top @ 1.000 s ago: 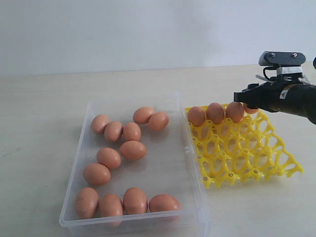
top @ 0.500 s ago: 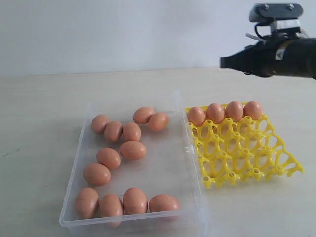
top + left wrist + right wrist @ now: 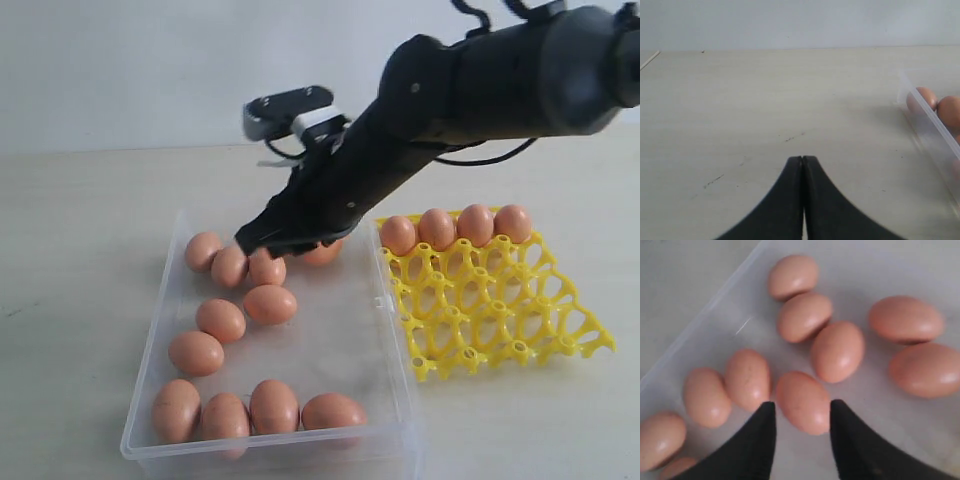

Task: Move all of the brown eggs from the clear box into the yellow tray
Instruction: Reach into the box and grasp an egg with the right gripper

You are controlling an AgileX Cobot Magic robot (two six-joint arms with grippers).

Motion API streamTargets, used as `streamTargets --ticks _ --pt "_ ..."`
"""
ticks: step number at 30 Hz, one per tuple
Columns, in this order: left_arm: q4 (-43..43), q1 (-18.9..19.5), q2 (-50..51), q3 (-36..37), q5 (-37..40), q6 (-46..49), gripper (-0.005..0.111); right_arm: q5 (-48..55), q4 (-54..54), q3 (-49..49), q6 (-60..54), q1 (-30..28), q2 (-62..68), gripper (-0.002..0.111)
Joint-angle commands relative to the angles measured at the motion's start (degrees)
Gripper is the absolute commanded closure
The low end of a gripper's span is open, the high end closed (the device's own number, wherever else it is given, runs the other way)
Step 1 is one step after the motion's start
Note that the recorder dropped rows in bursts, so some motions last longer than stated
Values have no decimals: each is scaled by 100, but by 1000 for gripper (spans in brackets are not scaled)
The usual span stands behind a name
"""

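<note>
Several brown eggs lie loose in the clear box. My right gripper has reached over the box's far half. Its jaws stand partly open above the brown eggs, with none between them. The yellow tray lies right of the box, with a back row of eggs. My left gripper is shut and empty over bare table, the box wall off to its side.
The pale table top surrounds box and tray. My dark right arm stretches over the gap between tray and box and hides one egg and part of another at the back of the box.
The right gripper left an egg in the tray's back row, rose, then swung left and over the clear box. Its jaws are now above the eggs there.
</note>
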Motion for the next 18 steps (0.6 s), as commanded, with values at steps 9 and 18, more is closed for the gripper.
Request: streamTargets --ticks 9,18 --pt "-32 -29 -32 -23 -80 -33 107 1113 -378 -1358 -274 170 1305 45" --pt "-32 -29 -32 -23 -80 -33 107 1168 -1045 -1754 65 170 1772 45"
